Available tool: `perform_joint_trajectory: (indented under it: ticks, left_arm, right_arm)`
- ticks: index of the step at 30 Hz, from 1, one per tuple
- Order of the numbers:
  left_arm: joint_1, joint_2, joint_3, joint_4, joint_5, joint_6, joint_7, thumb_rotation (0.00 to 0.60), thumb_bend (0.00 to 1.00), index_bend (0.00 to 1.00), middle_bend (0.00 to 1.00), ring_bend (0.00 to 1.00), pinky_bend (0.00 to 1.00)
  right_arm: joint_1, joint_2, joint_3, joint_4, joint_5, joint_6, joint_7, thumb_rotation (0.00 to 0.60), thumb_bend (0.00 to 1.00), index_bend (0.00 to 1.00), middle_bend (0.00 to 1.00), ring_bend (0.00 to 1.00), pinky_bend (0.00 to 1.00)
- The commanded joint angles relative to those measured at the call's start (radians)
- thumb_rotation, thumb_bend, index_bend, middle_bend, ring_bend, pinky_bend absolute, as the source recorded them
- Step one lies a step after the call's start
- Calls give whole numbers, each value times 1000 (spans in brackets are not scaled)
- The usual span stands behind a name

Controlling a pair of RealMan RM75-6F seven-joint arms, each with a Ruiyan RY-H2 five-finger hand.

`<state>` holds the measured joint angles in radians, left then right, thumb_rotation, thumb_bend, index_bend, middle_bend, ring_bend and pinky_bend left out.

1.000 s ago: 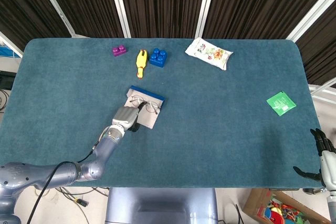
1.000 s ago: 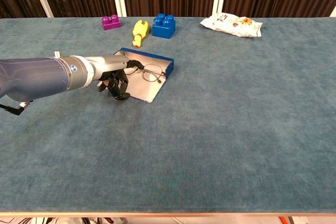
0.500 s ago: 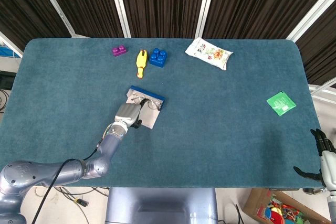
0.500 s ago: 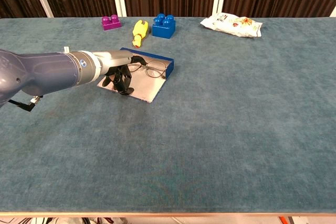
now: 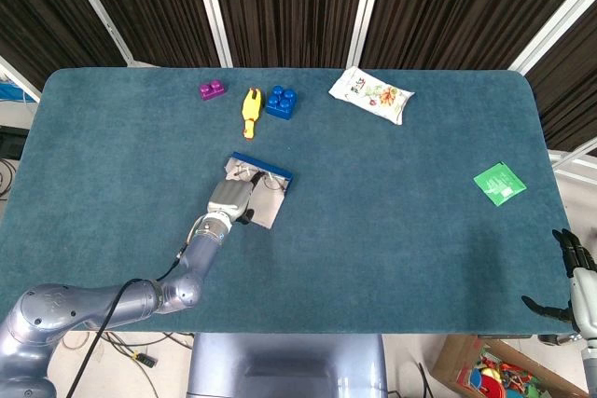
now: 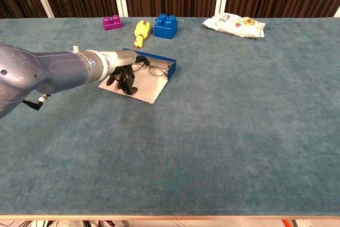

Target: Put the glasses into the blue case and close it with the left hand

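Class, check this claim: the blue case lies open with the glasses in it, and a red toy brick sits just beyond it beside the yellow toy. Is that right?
Not quite. The brick beside the yellow toy is blue, not red, as the chest view shows. The rest holds: the blue case lies open with the glasses in it.

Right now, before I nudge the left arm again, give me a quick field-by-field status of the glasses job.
left hand: over the open case, fingers at the glasses' left side; grip unclear
glasses: inside the case, against its blue wall
blue case: open, flap flat on the table
right hand: off the table's right edge, holding nothing
nearby: yellow toy, blue block
remaining: close the case
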<state>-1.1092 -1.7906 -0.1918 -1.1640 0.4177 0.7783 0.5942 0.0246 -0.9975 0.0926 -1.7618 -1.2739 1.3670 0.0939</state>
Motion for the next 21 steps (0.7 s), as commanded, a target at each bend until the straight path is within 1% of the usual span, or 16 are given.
perform_joint_trajectory:
  ticks: [1,15,19,21]
  left_arm:
    - [-6,-6,-2,5,3,1,8,600,423,0,653,604,727]
    - [-20,-23,-14,36,-7,16,38,600,423,0,656,603,727]
    - [-10,1,-7,-12,3,24,46,600,423,0,654,602,727]
    - [5,35,5,-77,17,54,52,600,423,0,654,602,727]
  right_arm:
    - [0,0,0,0,0,0,0,600,193,0,17,125,237]
    - [-1,2,1,-1,2,-1,2,600,194,0,17,125,237]
    - [-1,1,1,0,2,0,2,600,193,0,16,125,237]
    - [-2,2,1,0,2,1,3,600,193,0,16,125,237]
